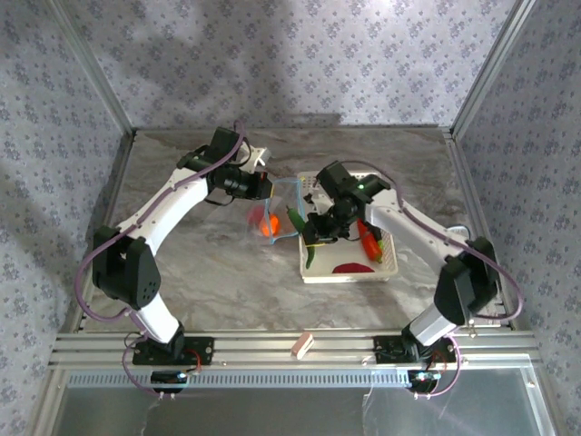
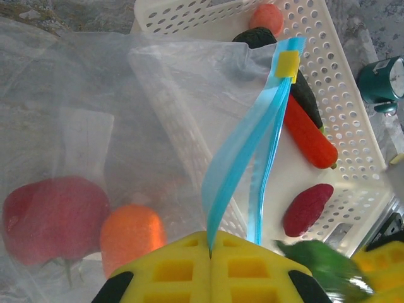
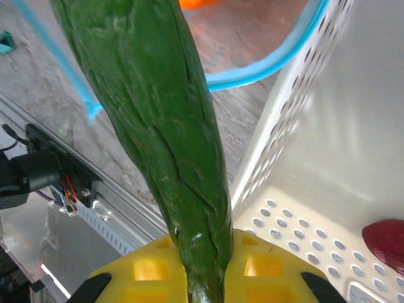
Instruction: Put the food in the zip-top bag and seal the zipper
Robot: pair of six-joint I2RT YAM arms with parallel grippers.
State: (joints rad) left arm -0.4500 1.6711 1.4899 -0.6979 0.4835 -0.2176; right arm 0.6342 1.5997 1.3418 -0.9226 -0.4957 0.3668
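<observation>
We count seven food pieces: two in the zip-top bag, a red tomato and an orange; four in the basket, a round red piece, a dark vegetable, a red chili and a dark red slice; and one long green vegetable. We also count one bag, one zipper with one yellow slider, one basket, and two grippers: left gripper, right gripper.
</observation>
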